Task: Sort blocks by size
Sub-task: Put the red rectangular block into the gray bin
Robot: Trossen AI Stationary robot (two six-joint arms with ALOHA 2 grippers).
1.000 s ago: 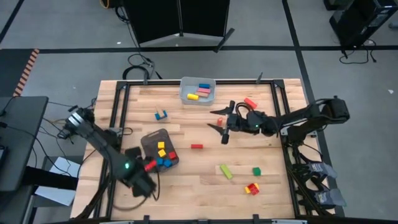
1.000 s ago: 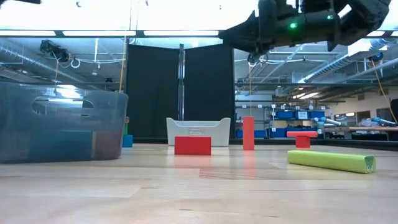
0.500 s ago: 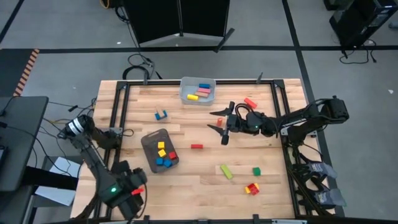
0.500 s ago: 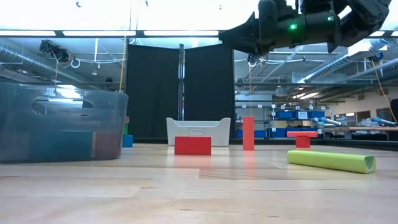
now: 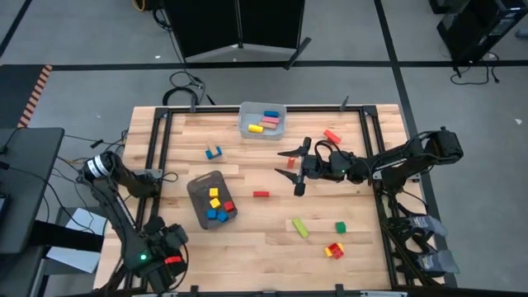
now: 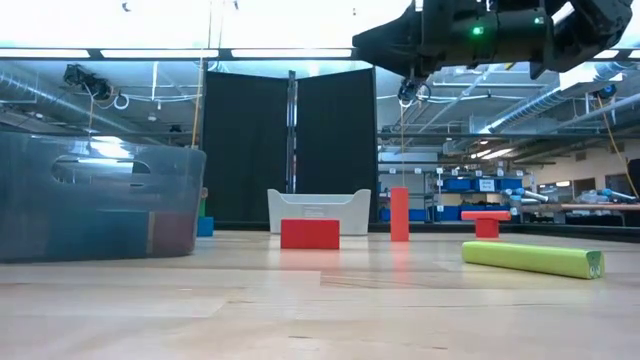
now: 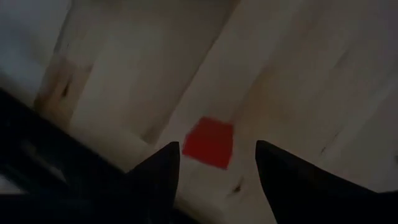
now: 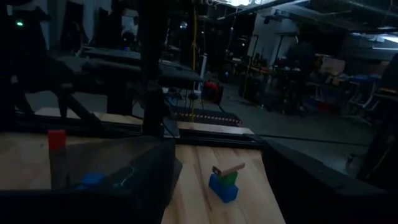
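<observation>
My left gripper point(image 5: 175, 247) is closed on a small red block over the table's near left corner. In the left wrist view point(image 7: 217, 149) the small red block point(image 7: 210, 143) shows between its fingertips, with wood showing on both sides of it. My right gripper point(image 5: 293, 169) is open and empty above the table's middle, high in the low view point(image 6: 400, 50). A red bar point(image 5: 261, 194) lies flat on the table near it. A green bar point(image 5: 299, 228), a green cube point(image 5: 340, 226), a red-and-yellow cluster point(image 5: 334, 250), a red bar point(image 5: 332, 136) and a blue-and-wood piece point(image 5: 214, 153) lie loose.
The dark grey tray point(image 5: 198, 188) at the left of middle holds yellow, red and blue cubes. The light bin point(image 5: 244, 124) at the far edge holds yellow, pink and blue bars. A black frame runs round the table's edges. Bare wood lies between the tray and the green bar.
My left gripper has gone from the tray's near left side toward the table's near left corner. The small red block has gone with it. My right gripper has risen a little.
</observation>
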